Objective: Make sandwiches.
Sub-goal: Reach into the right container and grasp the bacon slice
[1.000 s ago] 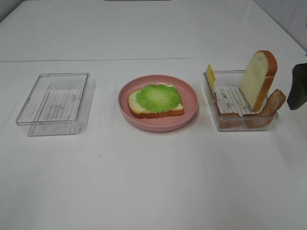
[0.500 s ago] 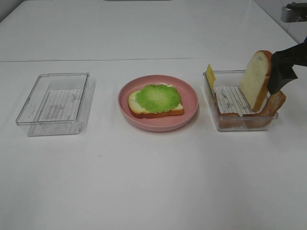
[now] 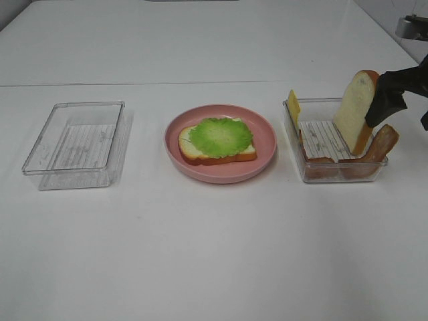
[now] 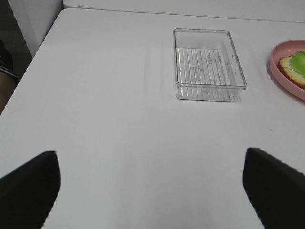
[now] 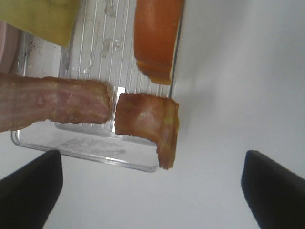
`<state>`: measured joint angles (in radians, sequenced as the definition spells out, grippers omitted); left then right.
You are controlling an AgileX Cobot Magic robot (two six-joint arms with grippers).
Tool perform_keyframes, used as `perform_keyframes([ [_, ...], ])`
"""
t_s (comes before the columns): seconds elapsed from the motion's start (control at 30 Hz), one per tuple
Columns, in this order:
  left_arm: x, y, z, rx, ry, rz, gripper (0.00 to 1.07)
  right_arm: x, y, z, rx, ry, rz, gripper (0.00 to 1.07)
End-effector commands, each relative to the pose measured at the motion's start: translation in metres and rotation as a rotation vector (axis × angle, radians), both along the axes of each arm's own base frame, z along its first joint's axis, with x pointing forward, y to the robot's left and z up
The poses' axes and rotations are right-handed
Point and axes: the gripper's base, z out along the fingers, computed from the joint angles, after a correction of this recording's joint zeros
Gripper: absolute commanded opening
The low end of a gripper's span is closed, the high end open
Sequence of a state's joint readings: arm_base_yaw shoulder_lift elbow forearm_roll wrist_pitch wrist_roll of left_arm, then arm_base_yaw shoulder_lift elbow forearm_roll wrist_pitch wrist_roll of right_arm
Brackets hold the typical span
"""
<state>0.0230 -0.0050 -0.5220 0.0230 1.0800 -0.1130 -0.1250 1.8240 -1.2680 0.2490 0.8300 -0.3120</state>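
The right gripper (image 5: 152,191), at the exterior view's edge a second ago, now hangs over the clear box (image 3: 341,175) beside the upright bread slice (image 3: 358,110), jaws wide apart and empty. The half-built sandwich (image 3: 217,140), bread under lettuce, lies on the pink plate (image 3: 267,144). Only the right wrist view separates two bacon pieces (image 5: 147,119). Only the left wrist view shows the left gripper (image 4: 152,191), spread open above the table (image 4: 119,143).

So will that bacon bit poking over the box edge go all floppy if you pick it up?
Probably not: the bacon strip sticks up over the clear box's rim, so it looks fairly firm. It seems thin, so likely light. Its bumpy surface probably won't slip much.
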Motion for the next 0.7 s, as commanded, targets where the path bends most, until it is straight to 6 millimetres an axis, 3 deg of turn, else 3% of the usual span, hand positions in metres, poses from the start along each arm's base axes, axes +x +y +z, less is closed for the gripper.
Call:
perform_keyframes([
  [0.03,-0.002,0.0,0.001,0.0,-0.021,-0.003,0.96,0.007,-0.002,-0.006,0.004,-0.035,0.004,0.99],
  [0.43,-0.002,0.0,0.001,0.0,-0.021,-0.003,0.96,0.014,-0.003,-0.033,0.006,0.016,0.006,0.99],
  [0.7,-0.002,0.0,0.001,0.0,-0.021,-0.003,0.96,0.017,-0.004,-0.038,0.0,0.007,0.006,0.87],
])
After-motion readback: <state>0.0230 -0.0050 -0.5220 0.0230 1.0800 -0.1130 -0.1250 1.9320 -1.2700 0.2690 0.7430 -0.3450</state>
